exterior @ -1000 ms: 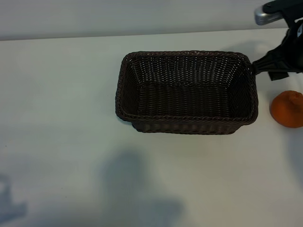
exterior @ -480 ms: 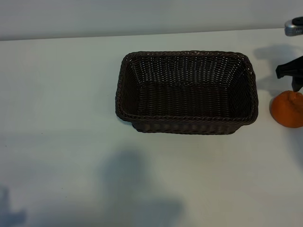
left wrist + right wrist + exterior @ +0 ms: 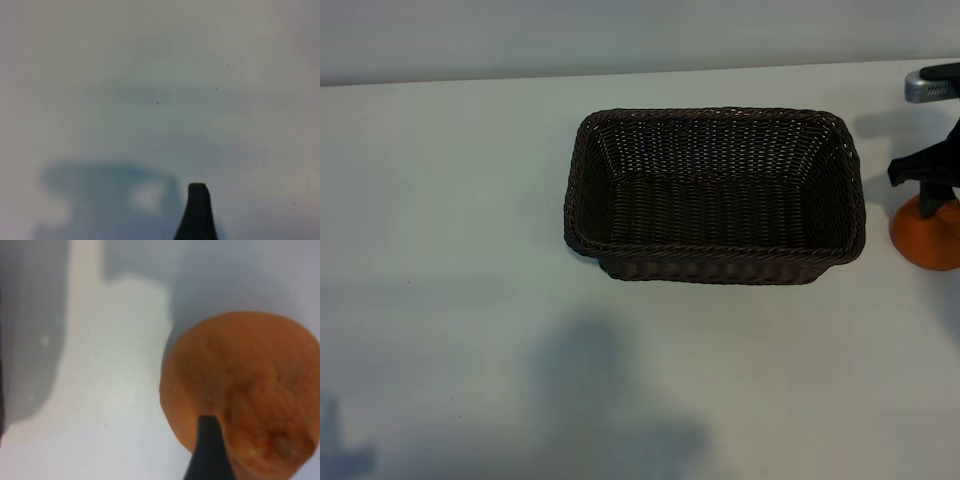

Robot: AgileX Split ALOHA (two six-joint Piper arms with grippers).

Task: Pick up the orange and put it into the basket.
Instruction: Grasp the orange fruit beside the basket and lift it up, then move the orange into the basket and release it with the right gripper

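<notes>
**Right gripper above the orange; basket holds nothing**

Item 1. Orange (image 3: 932,240): small, round, bumpy skin. It sits on the white table (image 3: 450,200) at the exterior view's right edge, just beside the basket's right end and outside it. Its top is partly hidden by the gripper. The right wrist view shows it close up (image 3: 245,395), with a stem nub on one side.

Item 2. Basket (image 3: 588,160): rectangular, dark brown wicker with a braided rim, standing upright near the table's middle. Its woven floor is bare.

Item 3. Right gripper (image 3: 932,185): pointing down over the orange, jaws spread and holding nothing. One dark fingertip (image 3: 210,450) overlaps the fruit in the wrist view; whether it actually touches the skin is hard to tell from either angle.

Item 4. Left gripper: out of the exterior view. Its wrist view shows one dark fingertip (image 3: 198,212) above bare table and shadow. Jaws released, nothing held.
</notes>
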